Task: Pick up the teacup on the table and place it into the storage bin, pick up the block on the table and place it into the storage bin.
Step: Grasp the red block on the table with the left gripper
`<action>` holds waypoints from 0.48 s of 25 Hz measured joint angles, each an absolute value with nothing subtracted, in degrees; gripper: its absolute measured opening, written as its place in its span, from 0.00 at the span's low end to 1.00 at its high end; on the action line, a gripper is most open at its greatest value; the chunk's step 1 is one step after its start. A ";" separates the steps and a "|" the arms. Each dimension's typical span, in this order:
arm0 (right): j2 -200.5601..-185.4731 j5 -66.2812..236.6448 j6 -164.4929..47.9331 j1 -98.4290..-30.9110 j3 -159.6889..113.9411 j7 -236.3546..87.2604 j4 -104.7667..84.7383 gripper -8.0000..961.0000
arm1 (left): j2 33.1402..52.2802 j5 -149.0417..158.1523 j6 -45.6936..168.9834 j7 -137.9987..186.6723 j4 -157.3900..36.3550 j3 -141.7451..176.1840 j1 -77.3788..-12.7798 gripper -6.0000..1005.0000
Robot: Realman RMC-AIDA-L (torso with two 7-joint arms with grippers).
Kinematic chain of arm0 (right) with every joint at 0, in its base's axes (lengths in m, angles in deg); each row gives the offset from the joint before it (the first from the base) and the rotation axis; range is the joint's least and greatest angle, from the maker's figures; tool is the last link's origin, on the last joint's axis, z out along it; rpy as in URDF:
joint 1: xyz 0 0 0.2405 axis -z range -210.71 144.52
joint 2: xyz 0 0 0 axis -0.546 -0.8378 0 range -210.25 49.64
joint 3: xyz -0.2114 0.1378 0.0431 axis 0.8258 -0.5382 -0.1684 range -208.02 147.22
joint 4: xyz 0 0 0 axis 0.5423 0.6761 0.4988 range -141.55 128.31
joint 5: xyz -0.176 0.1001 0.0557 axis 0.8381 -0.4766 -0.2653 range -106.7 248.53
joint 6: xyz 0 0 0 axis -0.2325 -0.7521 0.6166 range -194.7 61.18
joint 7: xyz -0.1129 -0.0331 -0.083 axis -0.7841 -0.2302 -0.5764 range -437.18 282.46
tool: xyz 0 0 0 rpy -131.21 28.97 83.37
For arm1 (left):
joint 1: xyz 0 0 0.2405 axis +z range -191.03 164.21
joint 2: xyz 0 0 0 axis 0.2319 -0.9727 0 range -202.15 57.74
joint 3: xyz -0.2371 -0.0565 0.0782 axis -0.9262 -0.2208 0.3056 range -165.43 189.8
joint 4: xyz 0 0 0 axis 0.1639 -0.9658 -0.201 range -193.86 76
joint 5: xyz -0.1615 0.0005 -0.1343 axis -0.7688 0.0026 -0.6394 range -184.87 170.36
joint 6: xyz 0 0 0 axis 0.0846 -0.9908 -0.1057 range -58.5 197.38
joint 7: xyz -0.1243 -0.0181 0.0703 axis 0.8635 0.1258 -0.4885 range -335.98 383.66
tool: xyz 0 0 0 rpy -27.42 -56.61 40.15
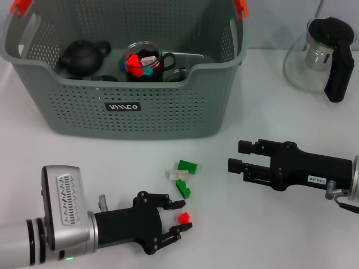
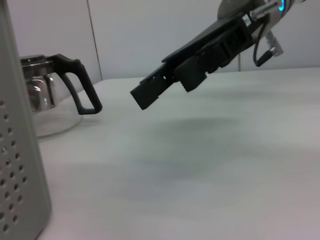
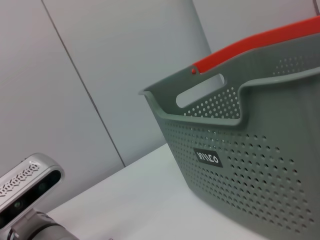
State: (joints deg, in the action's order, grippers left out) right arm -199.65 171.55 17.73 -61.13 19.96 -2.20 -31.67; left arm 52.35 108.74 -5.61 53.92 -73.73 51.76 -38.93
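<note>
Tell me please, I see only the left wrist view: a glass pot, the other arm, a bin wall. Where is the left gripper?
Observer: The left gripper is low over the table before the storage bin, fingers open around a red block.
Operator: Are other blocks loose there?
Observer: Yes: a green block, a second green block and a clear block lie between it and the bin; the right gripper, open, is to their right.
Operator: Is the teacup in the bin?
Observer: A glass teacup holding coloured pieces stands inside, beside a black teapot.
</note>
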 joint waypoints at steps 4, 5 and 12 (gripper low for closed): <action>-199.56 171.55 17.83 -61.13 19.96 -2.06 -31.67 0.70 | 52.41 108.65 -5.63 53.90 -73.71 51.80 -38.91 0.38; -199.56 171.55 17.84 -61.13 19.96 -2.04 -31.69 0.70 | 52.42 108.65 -5.64 53.90 -73.71 51.81 -38.90 0.38; -199.57 171.55 17.88 -61.13 19.96 -1.88 -31.81 0.70 | 52.42 108.77 -5.22 53.89 -73.69 51.88 -39.02 0.35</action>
